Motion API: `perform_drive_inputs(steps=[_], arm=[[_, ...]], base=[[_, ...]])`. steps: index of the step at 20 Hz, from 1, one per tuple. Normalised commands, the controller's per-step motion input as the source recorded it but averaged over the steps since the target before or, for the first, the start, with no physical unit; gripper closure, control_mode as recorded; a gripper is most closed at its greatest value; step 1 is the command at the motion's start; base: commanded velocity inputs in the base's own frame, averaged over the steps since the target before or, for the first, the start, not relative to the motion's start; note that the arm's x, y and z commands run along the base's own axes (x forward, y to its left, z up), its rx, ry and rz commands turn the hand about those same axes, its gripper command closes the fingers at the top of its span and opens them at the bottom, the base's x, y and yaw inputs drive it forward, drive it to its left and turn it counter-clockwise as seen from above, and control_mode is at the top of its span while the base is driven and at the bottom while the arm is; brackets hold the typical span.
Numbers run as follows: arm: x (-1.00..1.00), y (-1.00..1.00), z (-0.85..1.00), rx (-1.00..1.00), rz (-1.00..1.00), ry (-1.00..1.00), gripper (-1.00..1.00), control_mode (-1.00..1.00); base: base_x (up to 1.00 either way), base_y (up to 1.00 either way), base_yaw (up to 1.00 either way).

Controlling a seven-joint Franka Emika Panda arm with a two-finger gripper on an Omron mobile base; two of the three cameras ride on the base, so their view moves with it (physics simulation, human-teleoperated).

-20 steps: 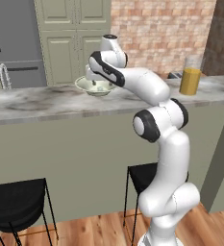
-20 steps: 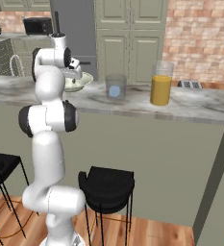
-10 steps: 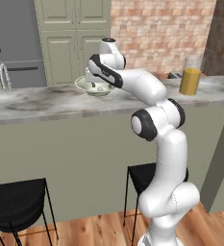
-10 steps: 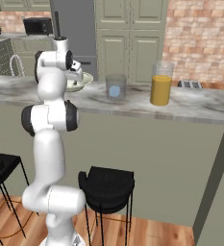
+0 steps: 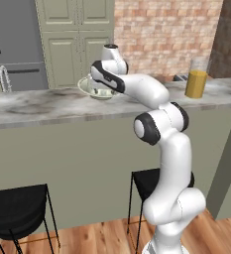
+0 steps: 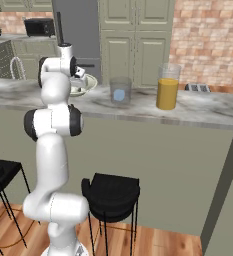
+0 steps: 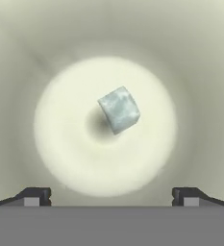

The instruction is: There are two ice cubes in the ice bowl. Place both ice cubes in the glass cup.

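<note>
Hand view: ice cube [image 7: 118,109] (corner-up, seemingly) centred in ice bowl [image 7: 60,144].

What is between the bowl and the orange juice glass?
The glass cup, with one ice cube inside, stands between the ice bowl and the orange juice glass, in the right base view.

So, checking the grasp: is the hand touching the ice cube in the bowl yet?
Apart. In the hand view the open fingertips stand wide at the frame's bottom, with bare ice bowl floor between them and the ice cube.

My arm reaches forward and left, wrist bent down; my gripper [image 7: 111,194] points straight down, jaws wide apart.
</note>
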Motion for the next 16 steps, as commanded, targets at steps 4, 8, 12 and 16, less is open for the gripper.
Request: perform_drive_inputs(steps=[4, 8, 12, 16], arm=[[0.18, 0.00, -0.19, 0.00, 0.00, 0.00, -1.00, -1.00], [0.19, 0.00, -0.11, 0.00, 0.00, -0.02, -1.00, -1.00], [0.28, 0.00, -0.04, 0.00, 0.00, -0.10, -1.00, -1.00], [0.28, 0.00, -0.01, 0.00, 0.00, -0.18, -1.00, -1.00]], base=[[0.00, 0.00, 0.00], [0.00, 0.00, 0.00], [0.00, 0.00, 0.00], [0.00, 0.00, 0.00]])
